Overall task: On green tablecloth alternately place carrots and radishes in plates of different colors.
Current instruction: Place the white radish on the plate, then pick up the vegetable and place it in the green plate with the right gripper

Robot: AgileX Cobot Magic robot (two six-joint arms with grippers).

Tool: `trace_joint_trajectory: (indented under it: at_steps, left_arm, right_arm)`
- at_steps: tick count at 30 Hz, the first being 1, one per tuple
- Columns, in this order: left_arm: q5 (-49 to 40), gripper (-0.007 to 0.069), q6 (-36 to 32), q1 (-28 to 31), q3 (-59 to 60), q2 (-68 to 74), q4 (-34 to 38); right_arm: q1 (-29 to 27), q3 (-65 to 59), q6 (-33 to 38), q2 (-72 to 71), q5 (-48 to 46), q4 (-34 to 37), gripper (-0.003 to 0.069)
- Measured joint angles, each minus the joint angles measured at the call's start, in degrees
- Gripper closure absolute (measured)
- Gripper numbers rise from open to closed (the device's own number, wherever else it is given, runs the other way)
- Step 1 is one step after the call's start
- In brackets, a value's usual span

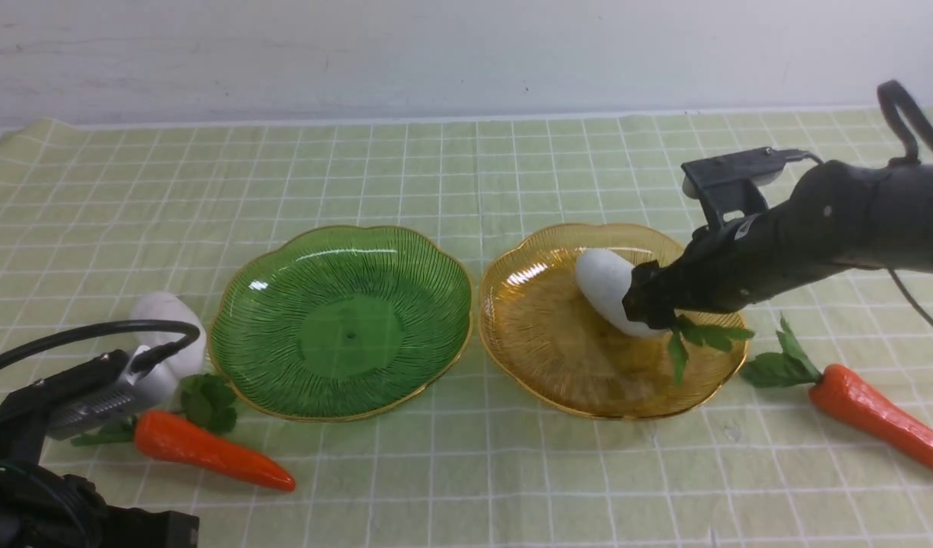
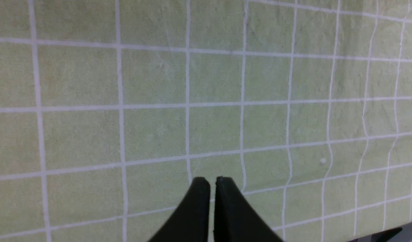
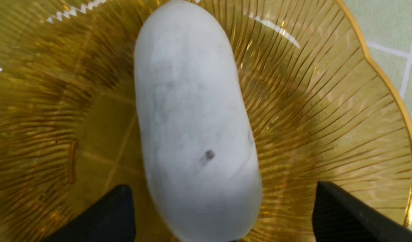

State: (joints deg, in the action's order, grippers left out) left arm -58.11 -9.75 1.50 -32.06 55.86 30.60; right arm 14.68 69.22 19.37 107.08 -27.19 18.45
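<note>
Left gripper [image 2: 212,181], jaws together, empty, over green tablecloth [image 2: 91,77]. Right gripper [image 3: 222,188], jaws spread, straddles radish [image 3: 192,101] in amber plate [image 3: 327,111]; arm [image 1: 816,228] hides plate's right rim.

Three views: one wide front cam, two tight wrist cams.
Front cam sits on the near side between the arms and faces the far wall, angled down over the green tablecloth [image 1: 466,167], green plate [image 1: 345,320] and amber plate [image 1: 542,342]. Right wrist cam hangs very close over that amber plate and its radish [image 3: 192,117], both shared with front. Left wrist cam looks close down on bare cloth, probably near-left; the overlap is unclear.
</note>
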Motion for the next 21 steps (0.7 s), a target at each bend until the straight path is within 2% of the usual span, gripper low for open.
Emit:
trace_joint_trajectory:
  at_steps: [5, 9, 10, 13, 15, 17, 21]
  left_arm:
    - [0.00, 0.0618, 0.00, 0.00, 0.00, 0.00, 0.00]
    - [0.00, 0.0618, 0.00, 0.00, 0.00, 0.00, 0.00]
    - [0.00, 0.0618, 0.00, 0.00, 0.00, 0.00, 0.00]
    - [0.00, 0.0618, 0.00, 0.00, 0.00, 0.00, -0.30]
    - [0.00, 0.0618, 0.00, 0.00, 0.00, 0.00, -0.86]
    - [0.00, 0.0618, 0.00, 0.00, 0.00, 0.00, -2.25]
    - [0.18, 0.0617, 0.00, 0.00, 0.00, 0.00, -4.12]
  right_arm:
    - [0.00, 0.00, 0.00, -5.63, -5.32, -0.87, 0.0034]
    - [0.00, 0.00, 0.13, -12.19, -11.06, -2.31, 0.0138]
    - [0.00, 0.00, 0.13, -12.51, -11.34, -2.40, 0.0144]
    - [0.00, 0.00, 0.13, -18.97, -19.48, -4.44, 0.0283]
    - [0.00, 0.00, 0.13, -20.10, -22.78, -4.77, 0.0326]
    - [0.00, 0.00, 0.13, -22.19, -30.86, -5.01, 0.0425]
    - [0.00, 0.00, -0.02, -22.95, -41.50, -5.11, 0.0557]
